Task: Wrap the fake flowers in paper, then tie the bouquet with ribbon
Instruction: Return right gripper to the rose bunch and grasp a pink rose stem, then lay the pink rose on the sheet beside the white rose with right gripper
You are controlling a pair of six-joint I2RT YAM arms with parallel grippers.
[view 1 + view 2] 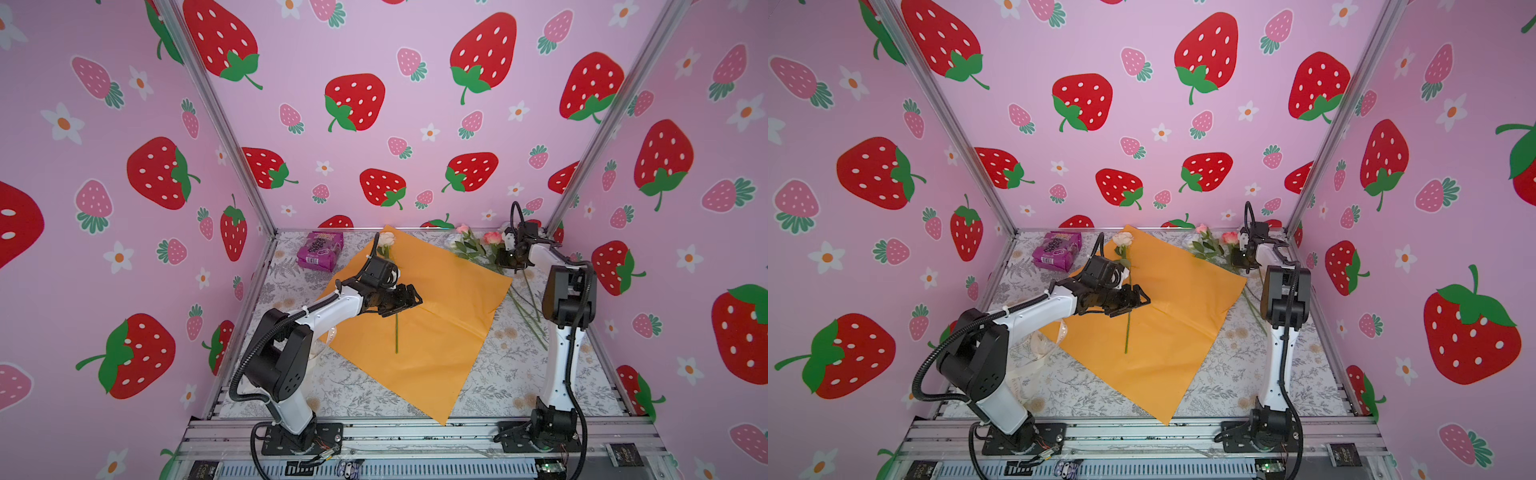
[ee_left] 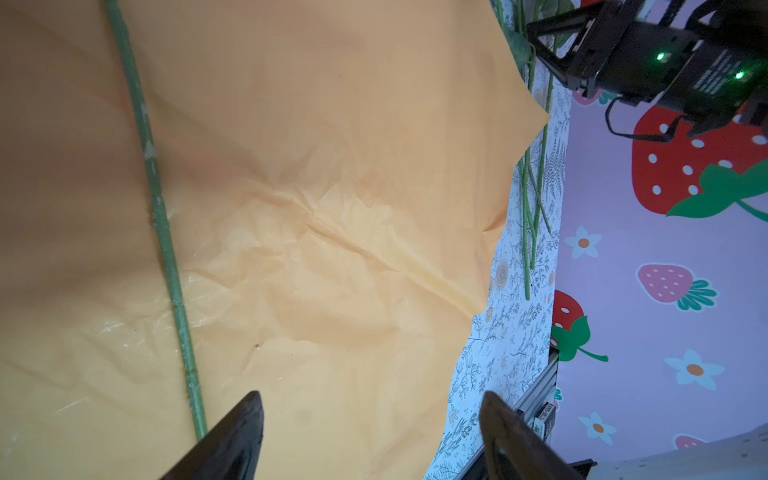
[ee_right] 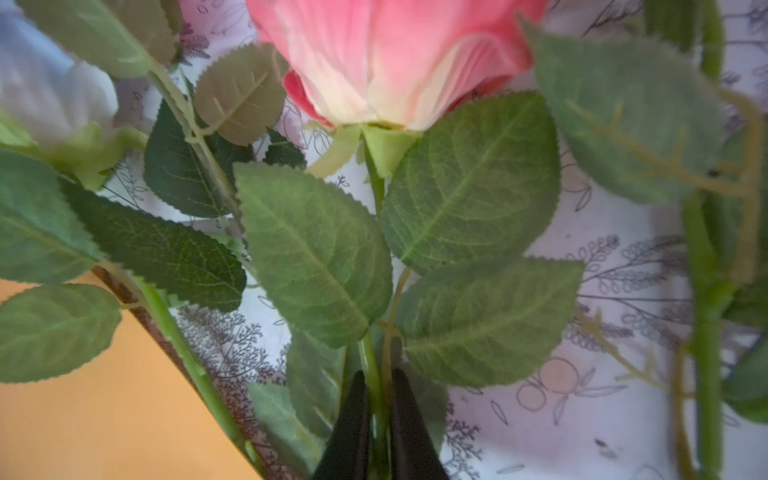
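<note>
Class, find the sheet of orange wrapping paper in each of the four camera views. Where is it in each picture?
In a top view: the orange wrapping paper sheet lies mid-table, a green rose stem on it.
In a top view: mid-table too.
Left wrist: it fills most of the picture.
Right wrist: only one corner shows, behind green leaves.
Shared landmark: the grey floral-print table cover bordering the paper.

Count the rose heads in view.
4: a cream rose on the orange paper; beside its right edge a white rose, a light pink rose, and a deep pink rose whose stem the right gripper pinches. More possibly hidden.
</note>
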